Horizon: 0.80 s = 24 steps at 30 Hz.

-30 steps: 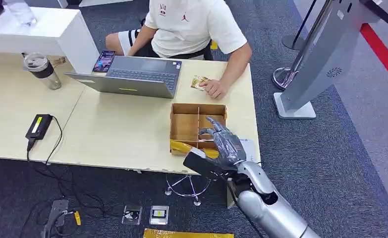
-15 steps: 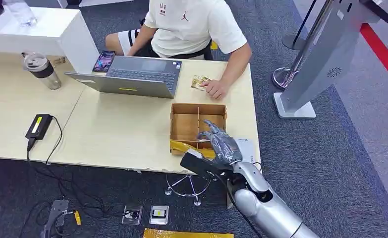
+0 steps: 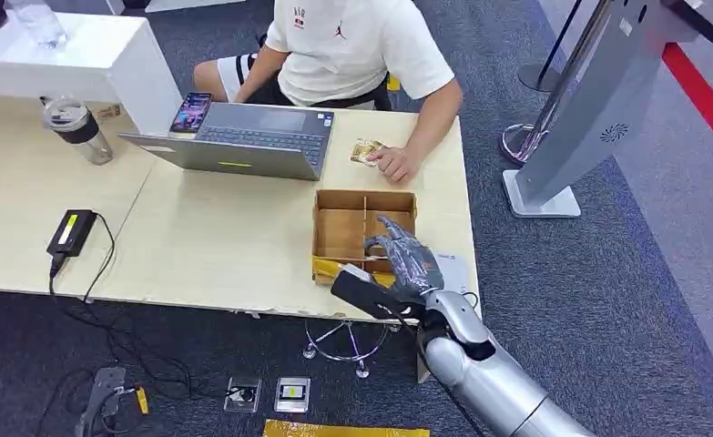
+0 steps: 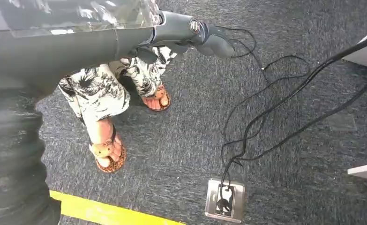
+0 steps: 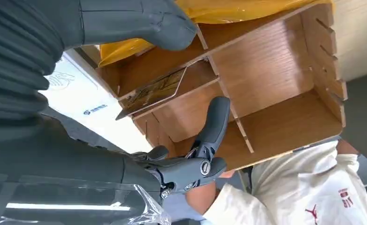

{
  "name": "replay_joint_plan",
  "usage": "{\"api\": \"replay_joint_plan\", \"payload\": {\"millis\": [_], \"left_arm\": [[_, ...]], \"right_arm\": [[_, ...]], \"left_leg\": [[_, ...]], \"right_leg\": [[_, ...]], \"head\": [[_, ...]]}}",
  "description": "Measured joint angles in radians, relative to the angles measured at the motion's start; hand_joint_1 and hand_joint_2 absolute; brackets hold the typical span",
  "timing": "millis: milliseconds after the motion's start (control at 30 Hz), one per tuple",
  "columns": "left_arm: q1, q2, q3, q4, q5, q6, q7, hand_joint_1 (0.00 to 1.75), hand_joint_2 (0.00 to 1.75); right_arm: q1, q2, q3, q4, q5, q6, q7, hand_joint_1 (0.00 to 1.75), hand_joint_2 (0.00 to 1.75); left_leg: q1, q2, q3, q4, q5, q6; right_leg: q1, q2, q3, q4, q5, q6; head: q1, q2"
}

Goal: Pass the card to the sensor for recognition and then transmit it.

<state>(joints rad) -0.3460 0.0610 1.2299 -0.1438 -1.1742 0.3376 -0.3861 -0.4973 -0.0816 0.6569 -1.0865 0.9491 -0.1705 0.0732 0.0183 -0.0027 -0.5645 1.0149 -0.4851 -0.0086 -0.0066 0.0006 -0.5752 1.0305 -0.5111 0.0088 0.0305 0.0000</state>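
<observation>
Dark grey carpet floor [image 3: 598, 300]. Light wood table [image 3: 198, 246], second pale table [image 3: 15, 218] butted against it. White counter [image 3: 88, 55] at far corner. Grey kiosk stand [image 3: 589, 100] on white base, well apart from table. Red barrier belt [image 3: 703, 100] beyond kiosk. Yellow floor tape [image 4: 106, 213]. Floor socket box [image 4: 224, 200], black cables [image 4: 265, 108] trailing across carpet.

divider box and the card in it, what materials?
Divider box: looks like thin plywood or MDF, matte brown, slotted interlocking partitions. Card: likely glossy plastic, printed gold-brown; thin with a rounded corner, leaning in a compartment.
</observation>
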Motion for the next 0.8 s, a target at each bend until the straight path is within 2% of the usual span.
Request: {"api": "replay_joint_plan", "payload": {"millis": [367,800], "left_arm": [[-0.001,-0.001,0.000,0.000,-0.012,0.001,0.003,0.00,1.75],[-0.008,-0.006,-0.008,0.000,-0.021,0.004,0.013,0.00,1.75]], "right_arm": [[-0.006,0.000,-0.007,0.029,0.005,-0.002,0.019,0.75,1.75],[-0.024,-0.022,-0.047,0.045,-0.006,0.018,0.008,0.73,1.75]], "left_leg": [[0.000,0.000,0.000,0.000,0.000,0.000],[0.000,0.000,0.001,0.000,0.000,0.000]], "right_leg": [[0.000,0.000,0.000,0.000,0.000,0.000],[0.000,0.001,0.000,0.000,0.000,0.000]], "head": [[0.000,0.000],[0.000,0.000]]}}
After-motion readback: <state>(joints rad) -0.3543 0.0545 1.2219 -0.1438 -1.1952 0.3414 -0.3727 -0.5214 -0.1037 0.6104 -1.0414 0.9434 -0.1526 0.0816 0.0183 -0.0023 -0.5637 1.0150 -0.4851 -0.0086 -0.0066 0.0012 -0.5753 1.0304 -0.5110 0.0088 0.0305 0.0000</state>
